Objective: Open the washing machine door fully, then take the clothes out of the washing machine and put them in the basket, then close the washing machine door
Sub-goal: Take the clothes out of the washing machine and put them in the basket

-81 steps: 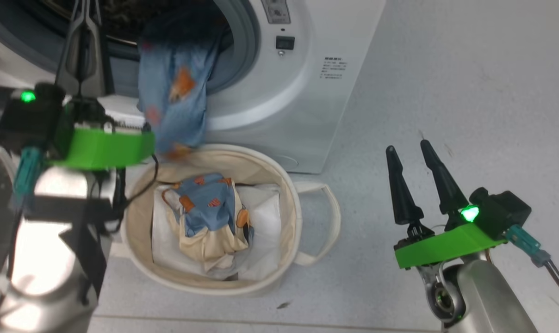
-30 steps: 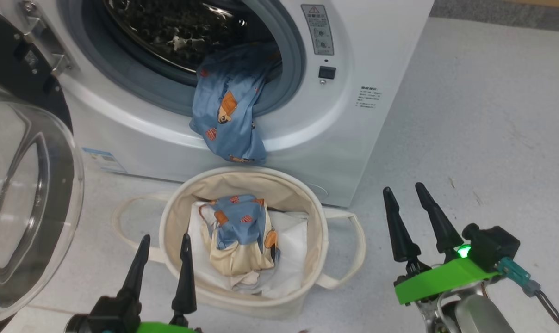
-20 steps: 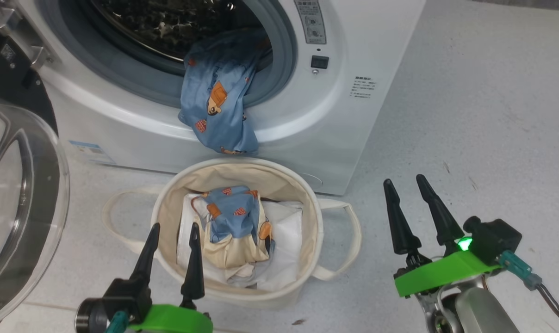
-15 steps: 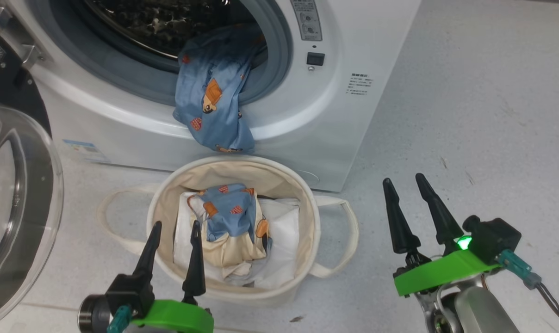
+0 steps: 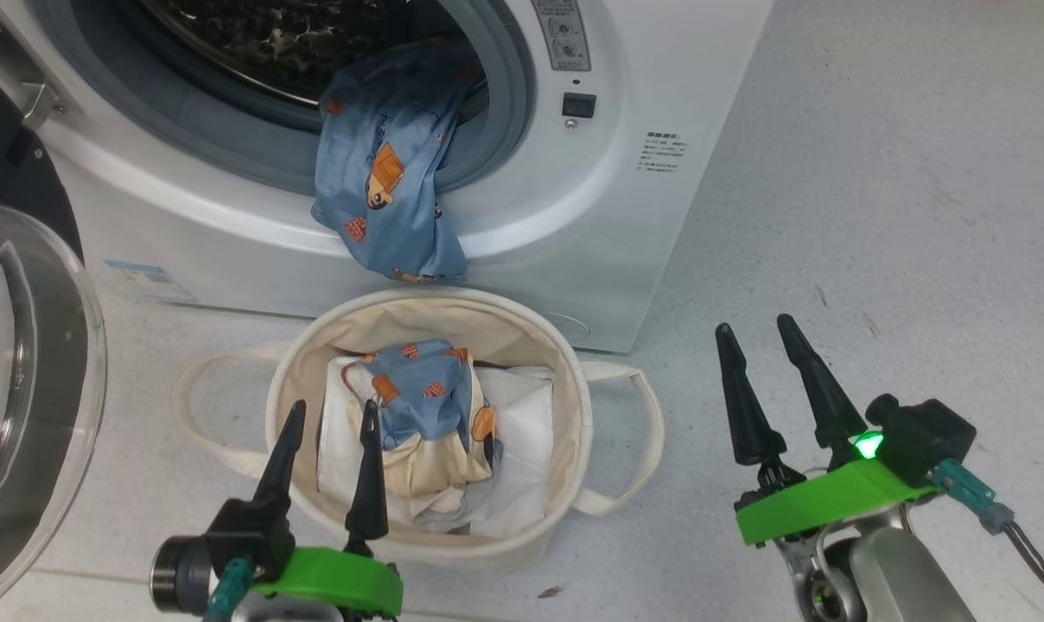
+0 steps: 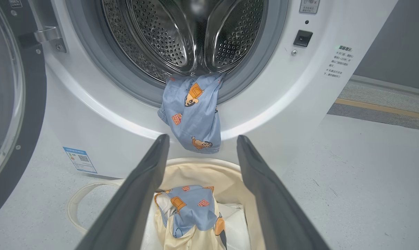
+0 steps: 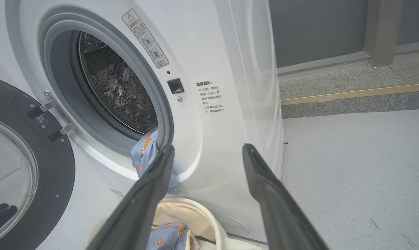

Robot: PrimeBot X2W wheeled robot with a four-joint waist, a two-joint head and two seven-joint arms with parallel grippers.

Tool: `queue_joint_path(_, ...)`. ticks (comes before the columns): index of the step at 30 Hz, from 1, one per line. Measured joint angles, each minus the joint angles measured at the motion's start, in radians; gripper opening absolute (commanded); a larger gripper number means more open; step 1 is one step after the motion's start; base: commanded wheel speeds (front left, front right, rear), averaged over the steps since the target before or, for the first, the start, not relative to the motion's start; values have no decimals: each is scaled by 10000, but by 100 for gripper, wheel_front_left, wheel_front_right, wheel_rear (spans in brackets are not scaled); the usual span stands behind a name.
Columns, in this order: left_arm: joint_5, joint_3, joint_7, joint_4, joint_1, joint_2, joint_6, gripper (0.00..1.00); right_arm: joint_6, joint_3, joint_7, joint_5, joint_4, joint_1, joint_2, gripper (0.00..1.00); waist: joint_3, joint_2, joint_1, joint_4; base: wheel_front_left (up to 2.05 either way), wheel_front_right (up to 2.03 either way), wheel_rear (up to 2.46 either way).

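The floor (image 5: 876, 173) is pale grey and speckled. The washer (image 5: 626, 78) stands on it with the door (image 5: 29, 389) swung wide to my left, its glass bowl bulging toward me. I see one of the clothes (image 5: 388, 173), blue with small orange figures, draped out of the drum (image 6: 181, 34) and over the grey seal (image 5: 500, 86). Its lower end hangs just above the far rim of the basket (image 5: 576, 415). The basket sits on the floor directly in front of the washer; I cannot tell whether the two touch. Inside it a second garment (image 5: 423, 402), blue and cream, lies on top of a white sheet (image 5: 522, 432). The left gripper (image 5: 334, 406) is at the near-left rim of the basket, fingers pointing toward the washer, jaws spread wide with nothing between them. The right gripper (image 5: 754, 324) is over bare floor to the right of the basket and apart from it, jaws likewise spread and empty.
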Motion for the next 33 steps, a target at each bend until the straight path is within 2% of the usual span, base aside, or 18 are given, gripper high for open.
queue_joint_path(9, 196, 232, 0, -88, -2, -75, -182, 100, 0, 17, 0, 0, -19, 0, 0, 100, 26, 0, 0, -64, 0, 0, 0)
queue_joint_path(13, 537, 115, 0, 222, -372, 46, -502, 100, 0, 59, 0, -2, -71, -20, 0, 100, 267, 0, 0, -121, 0, 0, 0)
queue_joint_path(17, 694, 132, 23, 853, -1624, 376, -734, 100, 0, 58, 0, -19, -186, -221, 0, 100, 700, 0, 0, -208, 0, 0, 0)
queue_joint_path(25, 665, 382, 940, 2224, -4569, 662, -1198, 100, 0, -42, 0, -88, -399, -918, 0, 100, 1972, 0, 1, -480, 0, 0, 0)
queue_joint_path(30, 282, 700, 1578, 3200, -6240, 834, -1480, 100, 0, 0, 0, -10, -577, -1322, 0, 100, 2771, -1, 1, -766, 0, 0, 0)
queue_joint_path(33, -184, 869, 2057, 3808, -7133, 865, -1918, 100, 0, 6, 0, 2, -623, -1543, -2, 100, 3158, -1, 1, -966, 0, 0, 0)
